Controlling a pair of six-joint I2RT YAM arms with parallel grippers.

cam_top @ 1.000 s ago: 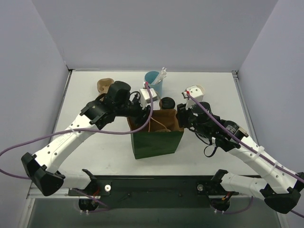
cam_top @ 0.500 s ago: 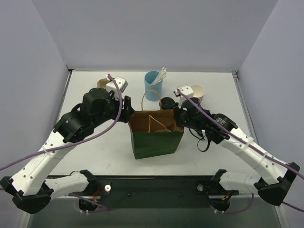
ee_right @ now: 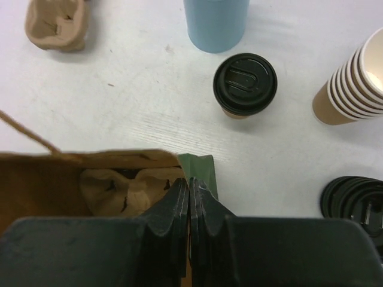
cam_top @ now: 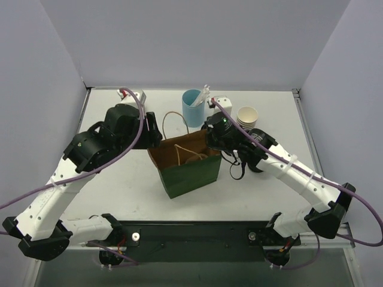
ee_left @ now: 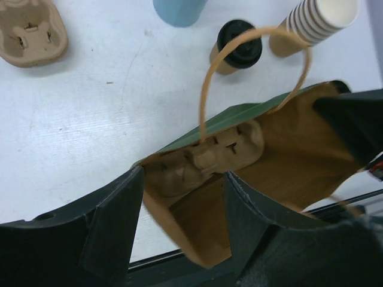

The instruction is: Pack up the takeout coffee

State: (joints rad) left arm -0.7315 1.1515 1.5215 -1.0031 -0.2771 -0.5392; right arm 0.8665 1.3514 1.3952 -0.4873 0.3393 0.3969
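Note:
The takeout coffee, a tan cup with a black lid, stands upright on the table behind the green bag; it also shows in the left wrist view. In the top view my right arm hides it. My right gripper is shut on the bag's right rim. My left gripper is open, its jaws straddling the bag's left rim corner without closing on it. The bag stands open, with a brown pulp cup carrier inside.
A light-blue cup with white sticks and a stack of cream paper cups stand behind the bag. A stack of black lids lies to the right. A second pulp carrier lies at the back left.
My right gripper has moved left onto the bag's right rim and shut on it. The bag has shifted left and turned. My left arm has drawn back to the bag's left corner.

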